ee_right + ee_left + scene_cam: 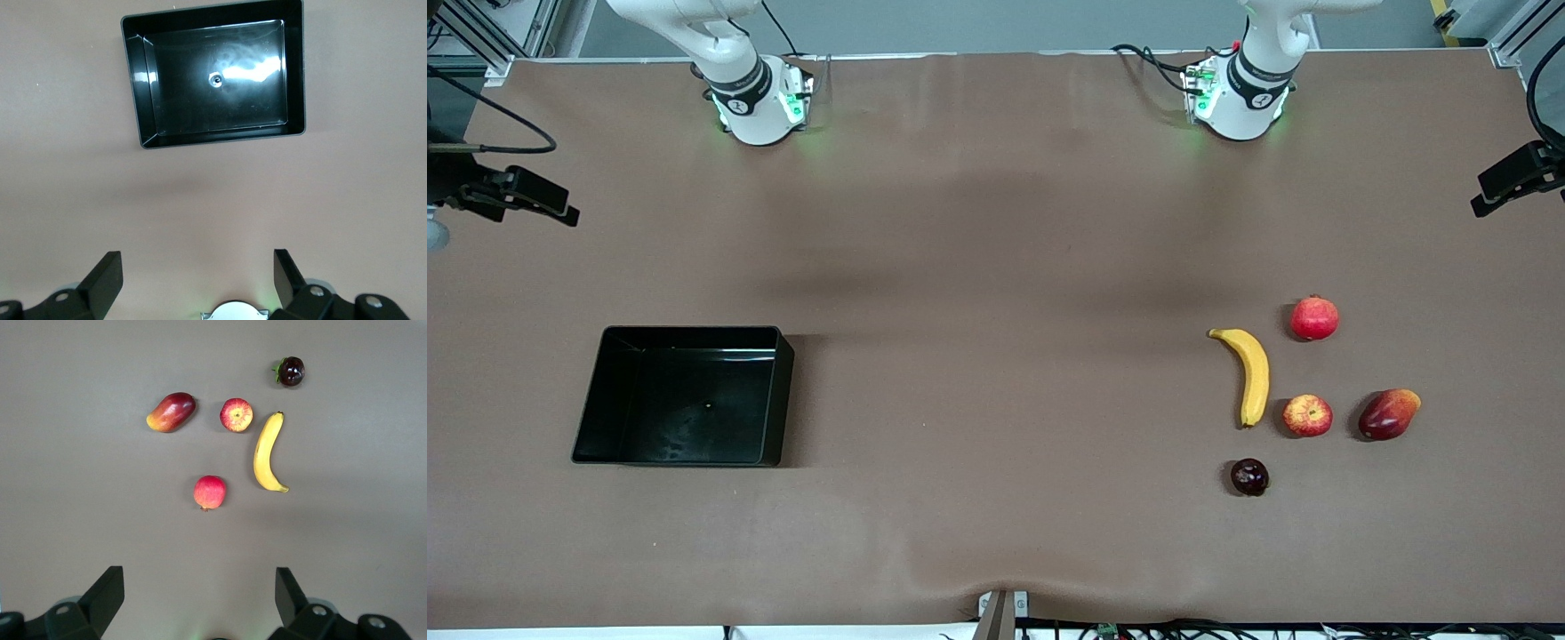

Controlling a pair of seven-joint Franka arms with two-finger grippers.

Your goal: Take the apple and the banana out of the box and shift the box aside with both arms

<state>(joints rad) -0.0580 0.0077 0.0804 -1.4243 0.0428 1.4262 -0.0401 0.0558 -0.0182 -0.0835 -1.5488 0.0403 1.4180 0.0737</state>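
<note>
Landmark: shallow rectangular glossy black plastic tray, low-walled, lying flat on the brown table cover toward the right arm's end. Nothing rests against its rim, and bare cover runs round all four walls.

Item 1: long curved yellow banana, well apart from the tray, toward the left arm's end of the table. It lies flat, lengthwise toward the front camera, touching nothing.

Item 2: small round red apple with yellow streaks, just beside the banana's nearer tip, on the side away from the tray. A narrow gap of cover separates the two.

Item 3: plain red round fruit with a nub, farther from the front camera than the apple, near the banana's farther tip but apart from it.

Item 4: red-and-yellow oval fruit, beside the apple, farthest of the group from the tray.

Item 5: small dark purple fruit, nearest of the group to the front camera, apart from the banana's nearer tip.

Open room: a wide bare stretch of cover lies between the tray and the fruit group.

Left gripper: up in the air over bare cover near the fruits, fingers spread wide, holding nothing.

Right gripper: up in the air over bare cover near the tray, fingers spread wide, holding nothing.
</note>
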